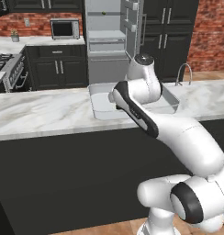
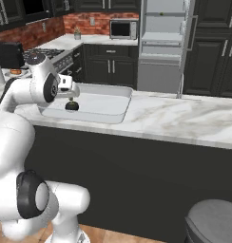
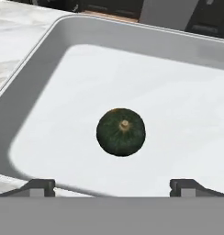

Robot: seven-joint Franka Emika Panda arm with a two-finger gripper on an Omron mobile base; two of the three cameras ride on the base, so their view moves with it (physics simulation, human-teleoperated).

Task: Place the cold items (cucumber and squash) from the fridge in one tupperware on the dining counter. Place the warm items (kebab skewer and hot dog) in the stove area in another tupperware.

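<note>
showing squash [image 3: 120, 132] in tupperware [image 3: 49, 64], hand view; left base hides it.

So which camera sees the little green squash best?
The hand view: the squash sits in the middle, seen from above, stem showing, lying in the white tupperware. The right base view shows it as a small dark lump. In the left base view the arm covers that spot.

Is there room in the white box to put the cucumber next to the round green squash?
Yes. The squash sits alone mid-floor of the tupperware; bare floor rings it out to every wall. Widest patch: between squash and right wall. The open gripper hovers above the squash.
</note>
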